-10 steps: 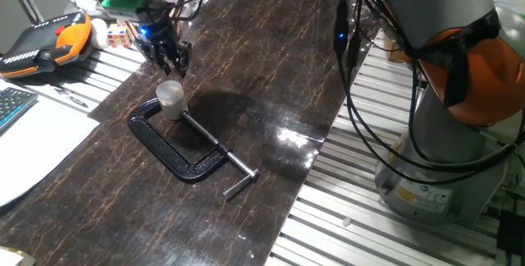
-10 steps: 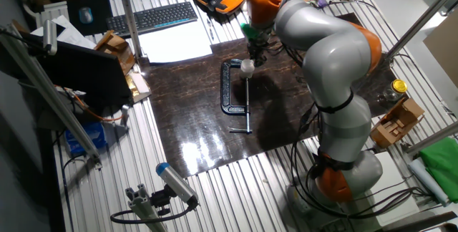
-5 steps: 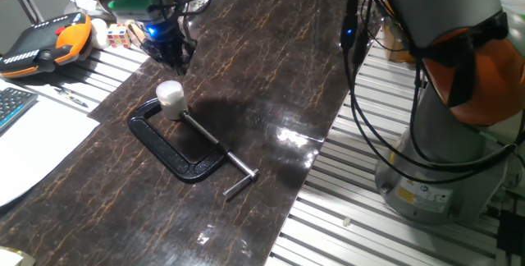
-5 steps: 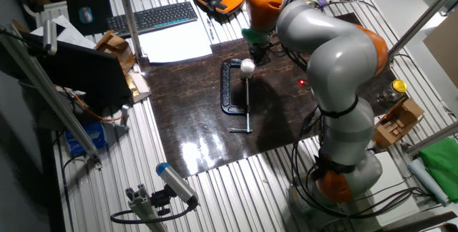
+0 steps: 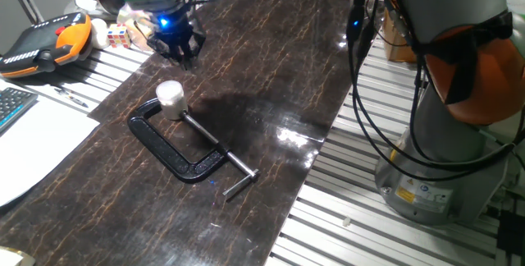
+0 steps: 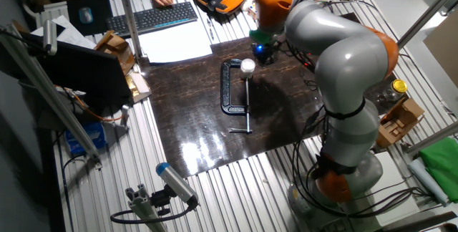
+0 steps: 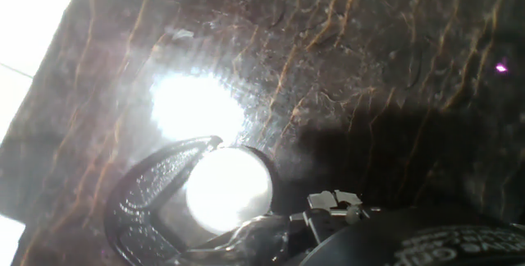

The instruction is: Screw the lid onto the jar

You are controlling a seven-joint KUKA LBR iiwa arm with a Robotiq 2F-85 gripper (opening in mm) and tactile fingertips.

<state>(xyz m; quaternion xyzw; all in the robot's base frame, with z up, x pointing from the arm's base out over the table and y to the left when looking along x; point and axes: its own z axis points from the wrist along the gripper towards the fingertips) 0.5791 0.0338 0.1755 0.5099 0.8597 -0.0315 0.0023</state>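
Jar [image 5: 171, 101] stood upright on the dark marbled mat [image 5: 271, 77], held in the mouth of the black C-clamp [image 5: 176, 147] at the end away from the clamp's sliding handle bar [image 5: 239, 184]. The lid [image 5: 170, 91] sat on top of the jar, level as far as either fixed view showed; whether it was threaded fully home could not be read from the pictures. In the other fixed view the capped jar [image 6: 247, 66] appeared as a pale knob at the far end of the clamp [image 6: 230, 89]. The gripper [image 5: 180, 46] hung above the mat beyond the jar, apart from it and carrying nothing; its fingers looked drawn close together, but whether they were parted or closed could not be told. The hand view showed the lid [image 7: 228, 189] as a bright disc inside the clamp's curved frame [image 7: 143, 196], with no finger touching it. Judged from this arrangement, the task appeared at or near its end: lid on the jar, hand clear of it. What remained, at most, was confirming that the lid was tight.
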